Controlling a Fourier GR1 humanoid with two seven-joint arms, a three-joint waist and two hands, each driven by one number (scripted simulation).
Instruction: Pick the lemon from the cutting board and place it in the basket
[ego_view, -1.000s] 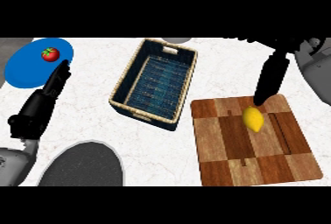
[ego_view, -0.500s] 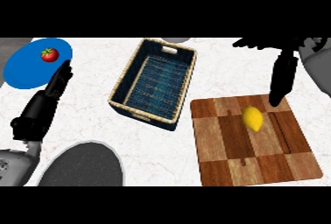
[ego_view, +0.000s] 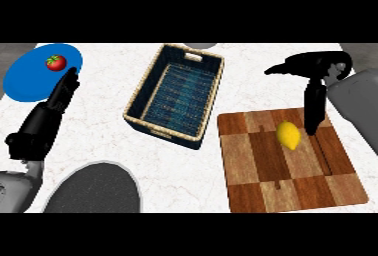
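Observation:
The yellow lemon (ego_view: 289, 135) lies on the upper middle of the wooden cutting board (ego_view: 280, 175) at the right. My right hand (ego_view: 316, 102) hangs over the board's far edge, open, its fingers pointing left and only its thumb pointing down at the board. The thumb tip ends just right of the lemon, and I cannot tell whether it touches it. The dark blue woven basket (ego_view: 140, 95) stands left of the board with nothing in it. My left hand (ego_view: 50, 112) rests open at the left, fingers straight and pointing towards the far side.
A blue plate (ego_view: 28, 82) with a red tomato (ego_view: 55, 62) on it sits at the far left corner, just beyond my left fingertips. A dark grey round object (ego_view: 92, 190) lies at the near left. The white counter shows bare between basket and board.
My right hand has shifted right and come nearer, from above the lemon's far end to its right side. The lemon, the basket and the left hand have stayed put.

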